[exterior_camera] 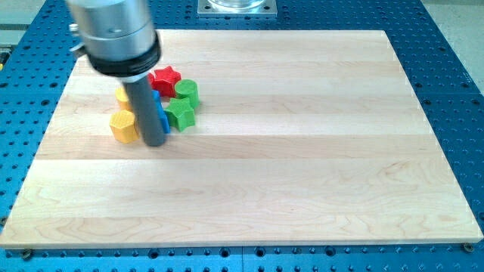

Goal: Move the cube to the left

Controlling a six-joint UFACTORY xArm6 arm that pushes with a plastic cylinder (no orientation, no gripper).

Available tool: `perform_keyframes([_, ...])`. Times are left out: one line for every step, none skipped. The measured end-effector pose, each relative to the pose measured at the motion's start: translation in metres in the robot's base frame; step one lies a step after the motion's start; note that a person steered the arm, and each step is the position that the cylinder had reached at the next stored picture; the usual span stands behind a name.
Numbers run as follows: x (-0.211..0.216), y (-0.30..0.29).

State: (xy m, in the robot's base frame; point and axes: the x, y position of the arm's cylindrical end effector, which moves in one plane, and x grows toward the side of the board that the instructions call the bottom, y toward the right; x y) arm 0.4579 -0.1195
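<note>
Wooden board (pixel 302 151), blocks clustered at the view's upper left. My tip (pixel 154 142) — bare rod, nothing to open or close — stands down on the wood. Blue cube (pixel 160 115) mostly hidden behind the rod, farther back on the board.

cluster: board (pixel 302 189) upper left | red star (pixel 164 80) topmost | green cylinder (pixel 186 92) above green star (pixel 181 113) | blue cube (pixel 161 119), farther back than my tip (pixel 153 142), left of green star | yellow block (pixel 122 126) left of tip
</note>
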Motion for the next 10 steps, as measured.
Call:
perform_keyframes([-0.029, 0.033])
perform_keyframes([-0.036, 0.051])
perform_keyframes([-0.062, 0.063])
perform_keyframes([-0.085, 0.059])
perform_keyframes([-0.069, 0.056])
perform_keyframes([-0.069, 0.056])
perform_keyframes([-0.067, 0.056])
perform_keyframes([-0.064, 0.020])
perform_keyframes([-0.060, -0.005])
perform_keyframes([-0.071, -0.027])
